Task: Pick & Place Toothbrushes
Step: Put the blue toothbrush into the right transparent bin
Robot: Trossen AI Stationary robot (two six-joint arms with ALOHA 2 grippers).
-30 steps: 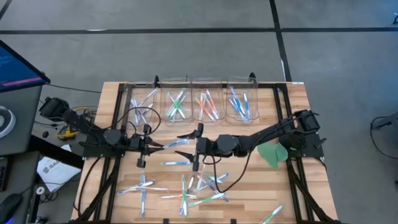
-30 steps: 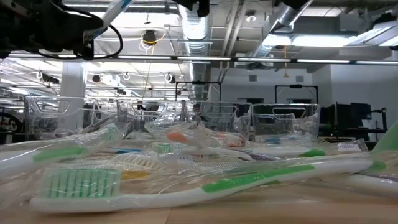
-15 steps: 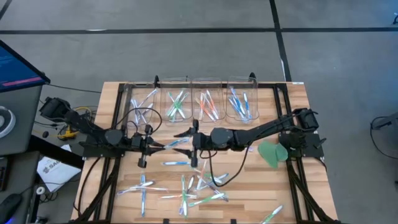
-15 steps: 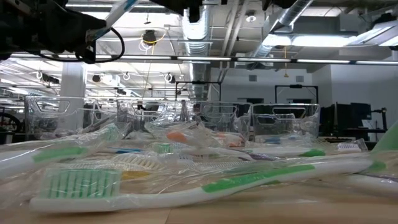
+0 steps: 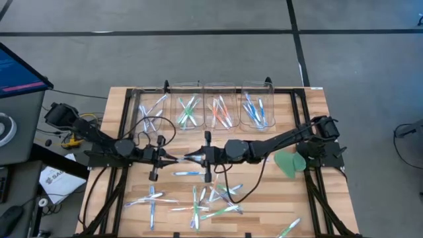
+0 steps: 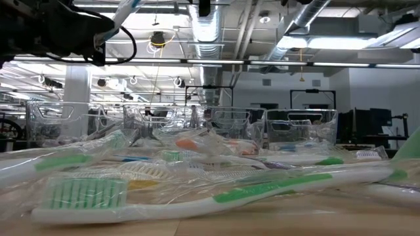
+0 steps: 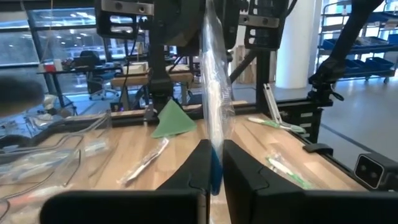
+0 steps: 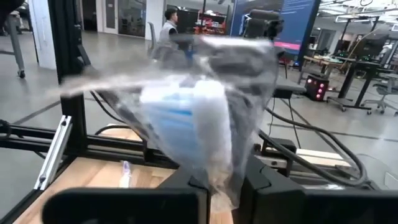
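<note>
I see a wooden desk (image 5: 310, 198) on grey floor, four clear bins (image 5: 201, 106) holding toothbrushes (image 5: 188, 111). Left gripper (image 5: 170, 158) and right gripper (image 5: 192, 157) both pinch one wrapped toothbrush (image 5: 182, 158) mid-desk.

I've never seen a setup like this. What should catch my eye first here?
At mid-table the left gripper and the right gripper meet tip to tip, both clamped on one plastic-wrapped toothbrush held above the wood. Behind them, four clear bins line the far edge, each holding toothbrushes, while more wrapped loose toothbrushes lie scattered along the near side.
</note>
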